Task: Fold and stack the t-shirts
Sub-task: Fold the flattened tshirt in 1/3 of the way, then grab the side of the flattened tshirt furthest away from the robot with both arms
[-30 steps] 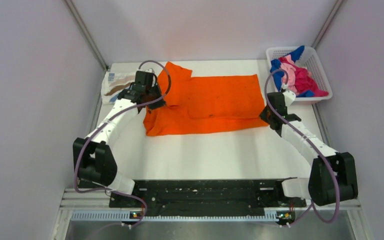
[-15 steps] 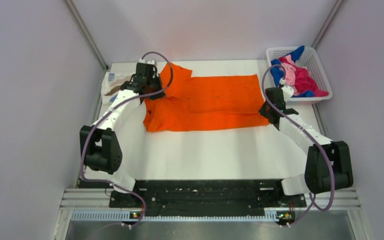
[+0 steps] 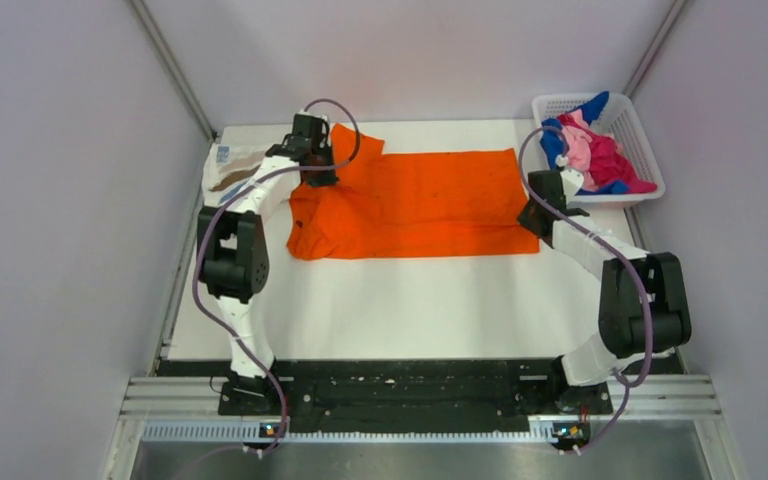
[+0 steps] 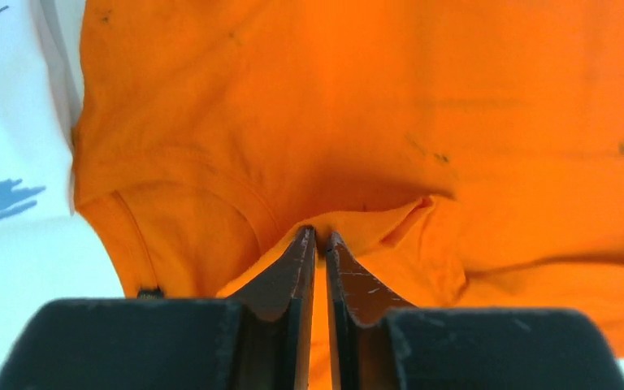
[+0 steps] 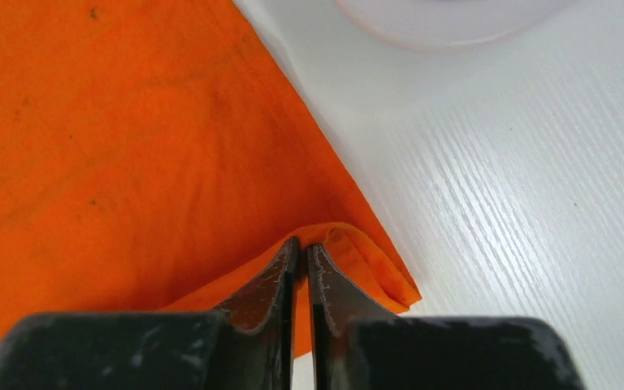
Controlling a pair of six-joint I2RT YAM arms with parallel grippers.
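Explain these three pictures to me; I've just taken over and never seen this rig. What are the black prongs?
Two robot arms stand at the near edge of the table. The wide picture looks down from above and behind them; the close-ups come from a camera on each wrist, and the black prongs are that arm's own fingers. The left gripper and right gripper are both shut, pinching opposite ends of the orange t-shirt spread on it. A white streaked shirt lies far left; a basket far right holds blue, pink and magenta shirts.

White table (image 3: 410, 300) — orange t-shirt (image 3: 430, 195) flat, streaked white shirt (image 3: 228, 166) (far-left corner), basket (image 3: 560, 100) far right
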